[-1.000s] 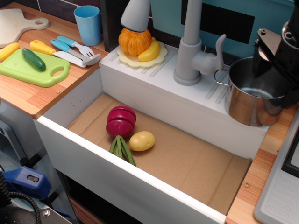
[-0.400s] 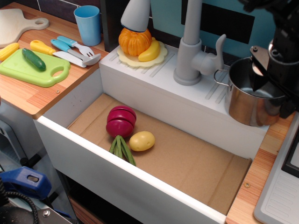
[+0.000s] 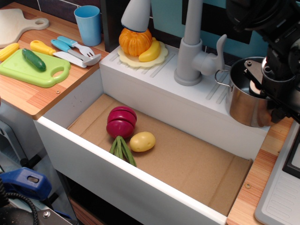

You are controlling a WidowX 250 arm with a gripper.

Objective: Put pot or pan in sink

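The shiny steel pot (image 3: 241,104) stands upright on the white ledge at the sink's back right, beside the grey faucet (image 3: 192,51). One wire loop handle shows on its left side. My black gripper (image 3: 266,95) is low over the pot's right rim. One finger reaches inside the pot and the other stays outside it, with the jaws apart. The arm hides the pot's right side. The sink (image 3: 187,157), white with a brown floor, lies in front of and below the pot.
In the sink lie a dark red vegetable (image 3: 121,121), a yellow potato (image 3: 142,141) and a green stalk (image 3: 123,151). A plate with an orange pumpkin and a banana (image 3: 140,44) sits on the ledge. A blue cup (image 3: 88,24), cutlery and a green cutting board (image 3: 33,68) are at the left.
My gripper has moved down onto the pot's right rim. The pot has not moved.
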